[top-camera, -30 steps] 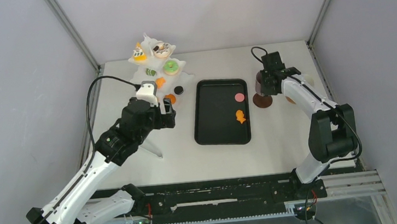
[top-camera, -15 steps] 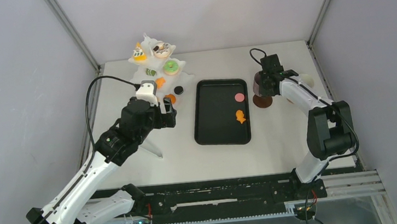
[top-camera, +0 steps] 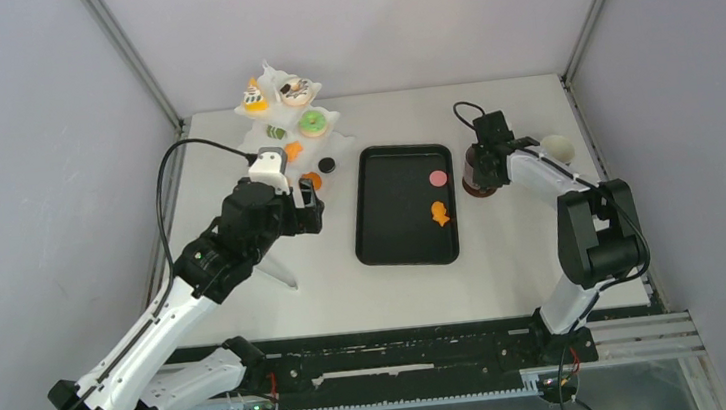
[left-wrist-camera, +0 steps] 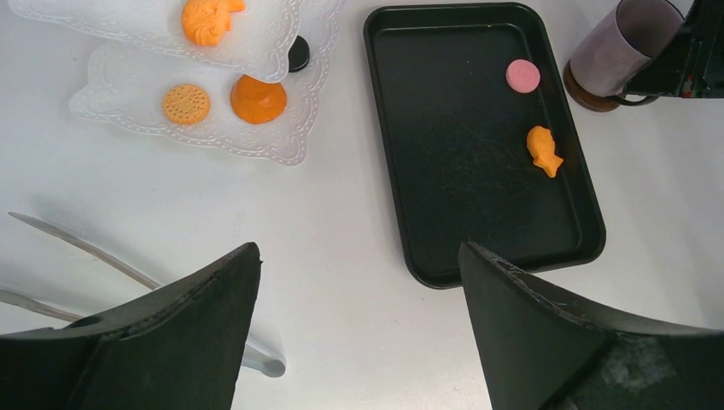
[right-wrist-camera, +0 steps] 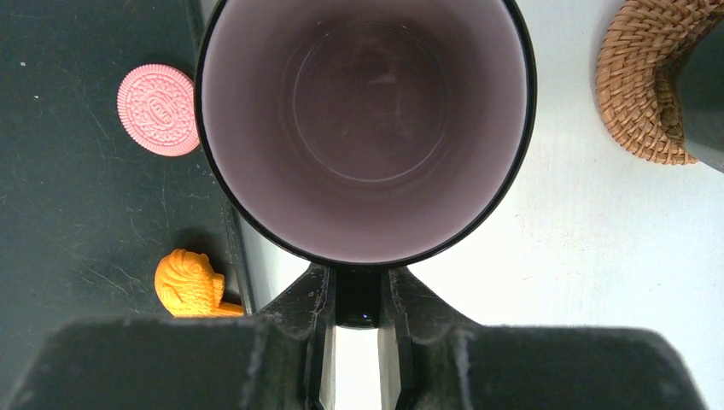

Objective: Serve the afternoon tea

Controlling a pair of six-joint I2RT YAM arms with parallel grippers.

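My right gripper [right-wrist-camera: 359, 295] is shut on the handle of a dark mug [right-wrist-camera: 367, 120] with a pale, empty inside. It holds the mug upright [top-camera: 477, 166] over a brown coaster [top-camera: 481, 190], just right of the black tray [top-camera: 391, 227]. A pink cookie [top-camera: 439, 178] and an orange fish pastry [top-camera: 438, 214] lie in the tray. My left gripper [top-camera: 307, 210] is open and empty above the table, left of the tray. Several pastries sit on the white tiered stand [top-camera: 286, 122]. A second mug [top-camera: 559, 149] stands at the far right.
A wicker coaster [right-wrist-camera: 649, 85] lies right of the held mug, under the second mug. A small black round item [top-camera: 327, 165] sits by the stand's foot. Metal tongs [top-camera: 275, 269] lie on the table below my left gripper.
My right wrist has moved down and the mug has come down a little toward the brown coaster. The left arm has not moved.
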